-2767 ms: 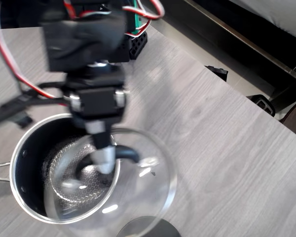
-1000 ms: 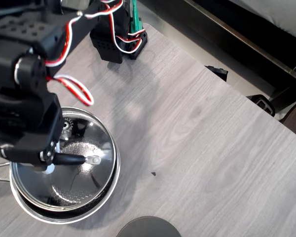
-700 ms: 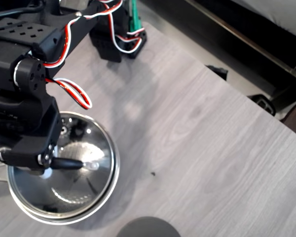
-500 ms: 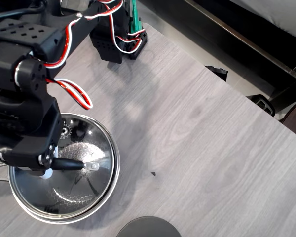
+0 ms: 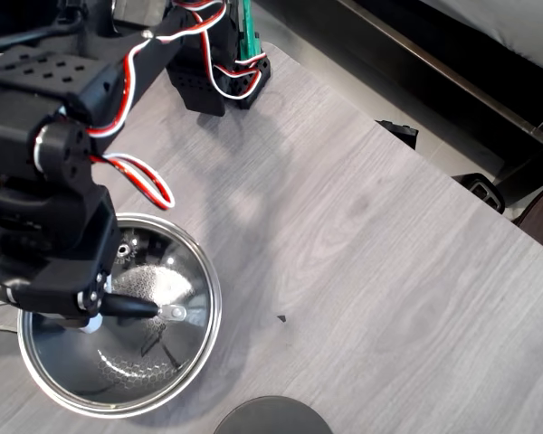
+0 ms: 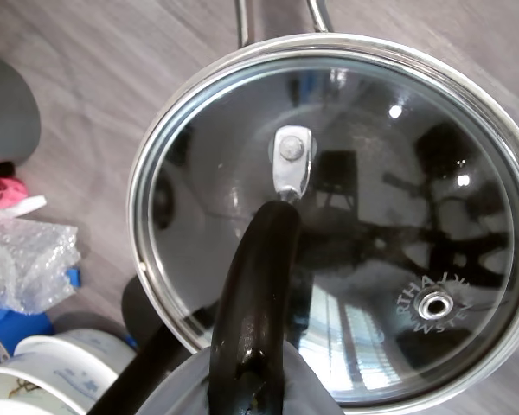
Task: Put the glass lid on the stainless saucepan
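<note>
1. The gripper (image 5: 92,318) sits at the near end of the lid's black bar handle (image 6: 258,294); in the wrist view the handle runs down between pale grey finger surfaces at the bottom edge, so the gripper is closed on it — the fingertips themselves are hidden under the arm in the overhead view.
2. The glass lid (image 6: 389,216) lies over the stainless saucepan (image 5: 204,312), its steel rim set just inside the pan's rim all the way round in the wrist view; whether it is fully seated I cannot tell; the steam vent (image 6: 431,305) shows at the lower right of the glass, and a metal bracket (image 6: 291,160) fixes the handle near the centre.
3. Through the glass the honeycomb interior (image 5: 131,366) shows in the overhead view; nothing else can be made out inside the pan; the pan's steel handle (image 6: 277,15) sticks out at the top of the wrist view.
4. Beside the pan in the wrist view: a dark grey disc (image 6: 7,114) at the left edge, crumpled clear plastic (image 6: 26,259), and a white bowl (image 6: 43,373) at the lower left — all apart from the lid.
5. Farther off, the grey wood-grain table (image 5: 371,262) stretches to the right; the arm's base (image 5: 219,68) stands at its far edge.
</note>
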Motion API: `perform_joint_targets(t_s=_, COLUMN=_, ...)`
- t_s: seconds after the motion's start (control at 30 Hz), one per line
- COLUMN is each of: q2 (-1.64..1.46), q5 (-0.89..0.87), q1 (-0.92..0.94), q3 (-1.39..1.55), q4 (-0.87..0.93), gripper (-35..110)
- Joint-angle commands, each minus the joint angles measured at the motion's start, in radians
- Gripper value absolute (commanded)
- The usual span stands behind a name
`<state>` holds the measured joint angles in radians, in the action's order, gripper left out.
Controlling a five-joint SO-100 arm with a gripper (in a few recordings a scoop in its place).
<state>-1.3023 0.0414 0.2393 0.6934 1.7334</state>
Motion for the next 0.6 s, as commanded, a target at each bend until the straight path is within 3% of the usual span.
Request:
perform_joint_targets(t_s=0.0, q2=-0.011, q5=0.005, q1=-0.014, q3=-0.020, q4=0.005, gripper=17)
perform_joint_targets(t_s=0.57, q2=-0.279, q5=0.009, q1=-0.049, q3=0.074, q4=0.057, gripper=18)
